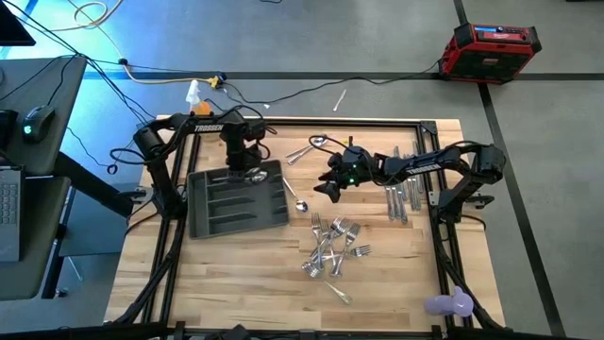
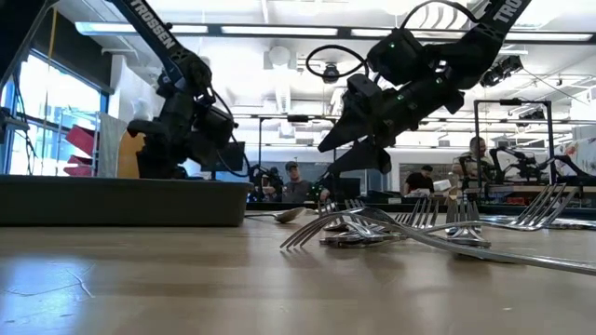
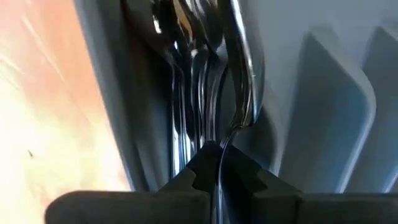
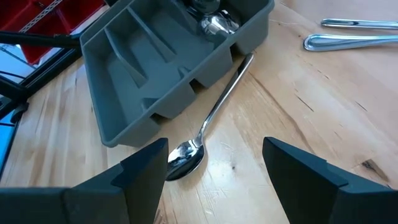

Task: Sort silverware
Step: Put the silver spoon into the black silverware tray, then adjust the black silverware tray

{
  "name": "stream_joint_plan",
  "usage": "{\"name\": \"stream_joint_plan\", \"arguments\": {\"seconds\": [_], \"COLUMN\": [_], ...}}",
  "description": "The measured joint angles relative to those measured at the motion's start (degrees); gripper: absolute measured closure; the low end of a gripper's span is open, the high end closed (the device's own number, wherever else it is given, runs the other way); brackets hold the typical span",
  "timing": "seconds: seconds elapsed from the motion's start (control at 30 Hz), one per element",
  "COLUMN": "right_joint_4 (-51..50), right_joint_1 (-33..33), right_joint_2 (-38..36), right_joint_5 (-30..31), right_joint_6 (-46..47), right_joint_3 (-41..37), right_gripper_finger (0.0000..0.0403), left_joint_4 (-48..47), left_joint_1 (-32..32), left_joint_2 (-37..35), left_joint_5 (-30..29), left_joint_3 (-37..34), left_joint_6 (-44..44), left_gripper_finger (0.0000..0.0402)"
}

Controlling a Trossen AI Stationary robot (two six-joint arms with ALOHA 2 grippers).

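Wood table point(image 1: 236, 274) w/ tray & loose silverware.
Grey tray point(image 1: 215, 219) sits left of centre; one spoon point(image 4: 205, 124) lies just beside its edge. Fork pile point(image 1: 332, 247) near middle-front, knives point(image 1: 400, 198) in a row to the right, two spoons point(image 1: 307, 148) toward the back.

Light wooden desk point(image 1: 245, 274) with black frame rails along its edges. Red and black case point(image 1: 491, 49) on grey floor (beyond far right corner). Small lilac object point(image 1: 449, 303) at near right corner. Cream cable point(image 1: 165, 79) trailing behind far edge.
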Motion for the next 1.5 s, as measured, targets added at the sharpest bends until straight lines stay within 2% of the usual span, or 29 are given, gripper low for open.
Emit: {"name": "stream_joint_plan", "arguments": {"seconds": [0.13,0.4,0.57,0.63,0.73,0.8,0.93,1.03,1.2,1.5], "right_joint_4": [0.0,0.0,0.0,0.0,0.0,0.0,0.0,0.0,0.0,-0.2], "right_joint_1": [0.0,0.0,0.0,0.0,0.0,0.0,0.0,0.0,0.0,0.7], "right_joint_2": [0.0,0.0,0.0,0.0,0.0,0.0,0.0,0.0,0.0,0.0], "right_joint_5": [0.0,0.0,0.0,0.0,0.0,0.1,0.3,0.9,0.9,0.8], "right_joint_6": [0.0,0.0,-0.4,-0.5,-0.5,-0.7,-0.9,-0.9,-1.0,-1.9], "right_joint_3": [0.0,0.0,0.0,0.0,0.0,0.0,0.0,0.0,0.0,0.0], "right_gripper_finger": [0.0153,0.0153,0.0153,0.0153,0.0153,0.0153,0.0153,0.0153,0.0153,0.0153], "left_joint_4": [2.3,1.0,-1.1,0.7,8.6,15.2,27.8,32.3,31.9,20.3], "left_joint_1": [0.0,-0.3,-1.9,-2.8,-4.4,-5.5,-8.1,-10.6,-14.8,-20.7], "left_joint_2": [0.0,-0.9,-3.7,-5.6,-8.5,-9.9,-10.1,-8.4,-4.0,-2.4], "left_joint_5": [-0.7,-6.0,-11.1,-11.2,-11.1,-8.7,2.9,6.5,6.4,5.8], "left_joint_3": [0.0,0.1,2.6,3.4,3.6,3.6,3.7,3.7,3.7,3.6], "left_joint_6": [-0.3,-1.6,-5.1,-5.1,-5.4,-6.4,-8.7,-10.1,-11.0,-13.4], "left_gripper_finger": [0.0388,0.0333,0.0313,0.0312,0.0312,0.0312,0.0312,0.0312,0.032,0.0351]}}
